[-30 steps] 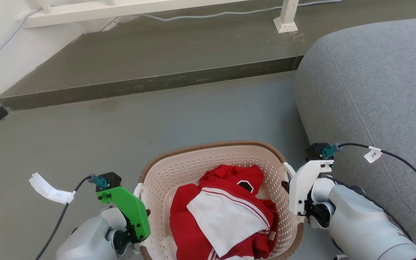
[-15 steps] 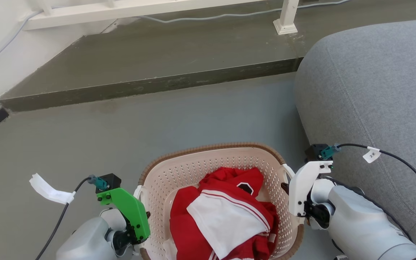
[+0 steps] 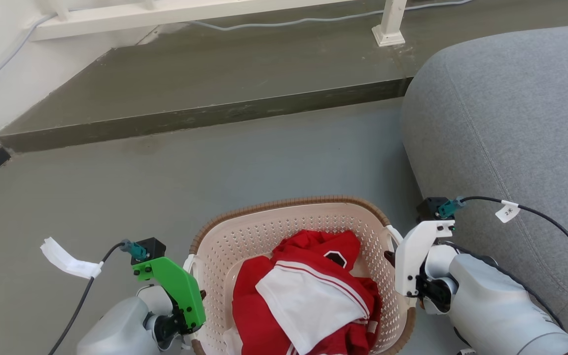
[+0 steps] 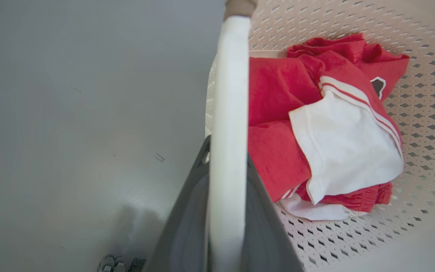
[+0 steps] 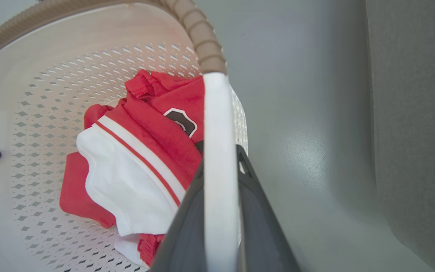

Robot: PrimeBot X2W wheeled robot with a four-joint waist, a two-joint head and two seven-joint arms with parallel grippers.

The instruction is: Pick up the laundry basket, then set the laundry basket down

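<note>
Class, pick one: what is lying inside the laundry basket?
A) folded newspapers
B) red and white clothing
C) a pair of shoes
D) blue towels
B: red and white clothing is heaped inside the laundry basket, against its perforated cream walls.

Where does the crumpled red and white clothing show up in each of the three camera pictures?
Head view: the crumpled red and white clothing lies at bottom centre, inside the cream perforated plastic laundry basket.
Left wrist view: right of centre, beside the basket's white handle.
Right wrist view: left of centre.
Shared landmark: the basket's brown woven-look rim.
</note>
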